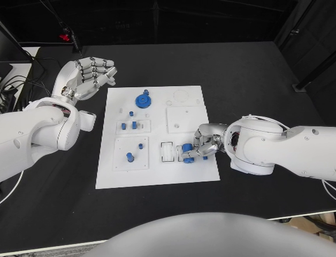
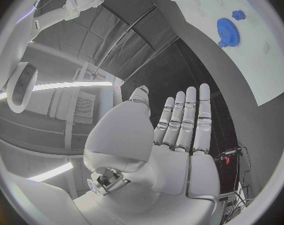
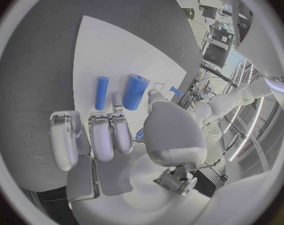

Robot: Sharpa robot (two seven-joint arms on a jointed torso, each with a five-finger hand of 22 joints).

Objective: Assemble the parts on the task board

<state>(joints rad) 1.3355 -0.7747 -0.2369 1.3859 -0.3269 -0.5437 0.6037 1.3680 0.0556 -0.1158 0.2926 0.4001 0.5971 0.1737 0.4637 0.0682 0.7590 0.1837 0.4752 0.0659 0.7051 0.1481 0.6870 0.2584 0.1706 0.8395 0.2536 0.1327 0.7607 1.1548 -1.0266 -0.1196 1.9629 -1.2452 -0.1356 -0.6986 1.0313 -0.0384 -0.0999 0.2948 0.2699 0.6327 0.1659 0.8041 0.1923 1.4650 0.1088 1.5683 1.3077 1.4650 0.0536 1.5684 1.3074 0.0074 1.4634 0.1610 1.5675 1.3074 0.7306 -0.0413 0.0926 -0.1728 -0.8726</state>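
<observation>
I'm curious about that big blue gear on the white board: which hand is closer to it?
Left. The left hand hovers open just beside the gear, off the board. The right hand is further off, over the board's opposite end.

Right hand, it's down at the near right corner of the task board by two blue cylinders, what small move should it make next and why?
Probably close the fingers on the thicker blue cylinder. The right hand hovers over the task board with the thin blue cylinder and the thicker one just past its fingertips, and whether it holds anything yet is unclear. The left hand is open off the board.
</observation>
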